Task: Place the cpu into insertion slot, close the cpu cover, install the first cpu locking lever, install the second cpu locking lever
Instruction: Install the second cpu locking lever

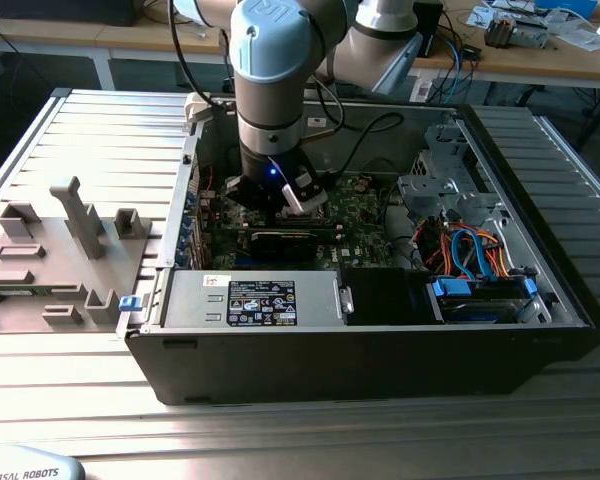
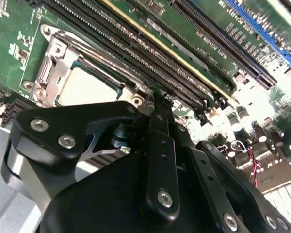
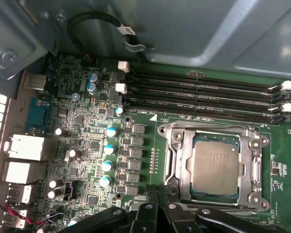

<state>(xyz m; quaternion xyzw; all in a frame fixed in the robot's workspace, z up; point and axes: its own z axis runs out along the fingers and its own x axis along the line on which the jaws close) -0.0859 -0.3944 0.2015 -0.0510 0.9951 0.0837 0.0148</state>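
Note:
The cpu (image 3: 216, 167) lies flat in the insertion slot (image 3: 262, 143) on the green motherboard, its silvery top showing. The cpu cover (image 3: 181, 167), a silver frame, lies down around the chip. My gripper (image 3: 157, 193) is shut, its black fingertips pressed together at the socket's edge, just outside the frame. In the second wrist view the gripper (image 2: 155, 104) tapers to a narrow tip beside a corner of the socket, next to the cpu (image 2: 85, 87) and cover (image 2: 48, 65). In the exterior view the gripper (image 1: 280, 208) reaches down into the open computer case.
Long black memory slots (image 3: 203, 94) run beside the socket. A black graphics card (image 1: 285, 243) sits just in front of the gripper, with the power supply (image 1: 250, 300) nearer still. Drive bays with blue and orange cables (image 1: 470, 250) fill the exterior view's right. A grey fixture (image 1: 70, 235) stands outside the case.

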